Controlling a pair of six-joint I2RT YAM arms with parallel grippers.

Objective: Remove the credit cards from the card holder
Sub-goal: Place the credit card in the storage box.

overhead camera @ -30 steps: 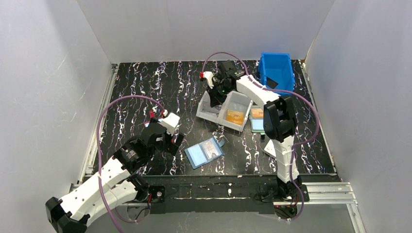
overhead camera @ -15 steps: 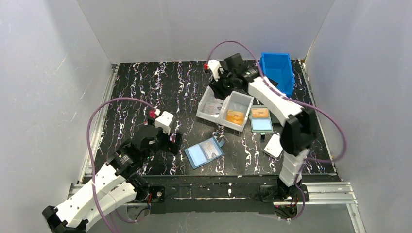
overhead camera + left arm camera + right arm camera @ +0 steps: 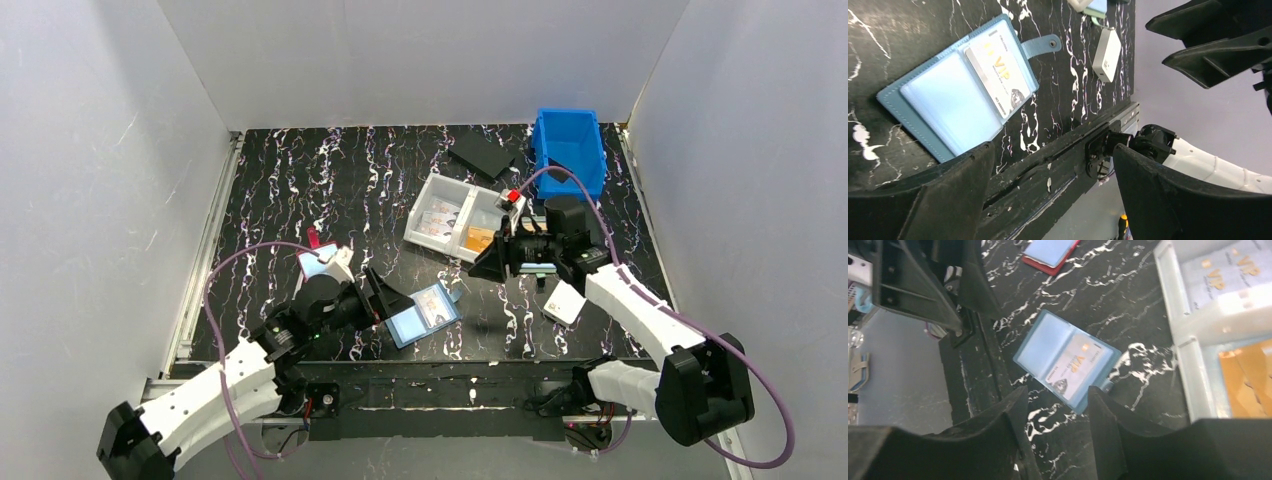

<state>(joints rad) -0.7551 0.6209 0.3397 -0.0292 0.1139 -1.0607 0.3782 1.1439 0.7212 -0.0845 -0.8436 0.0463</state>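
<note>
Left wrist: flat glossy light-blue bifold card holder [image 3: 940,112], rounded corners

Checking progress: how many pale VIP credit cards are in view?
3 credit cards: one in the card holder, and two overlapping in one compartment of the tray. More may be hidden beneath those.

The left arm [image 3: 225,375] stretches low from its base toward the middle, and the left gripper [image 3: 383,297] points right with its jaws spread wide and empty. The right arm [image 3: 640,310] folds at the elbow, forearm angled inward. The right gripper [image 3: 492,263] points left, jaws partly parted, holding nothing.
</note>
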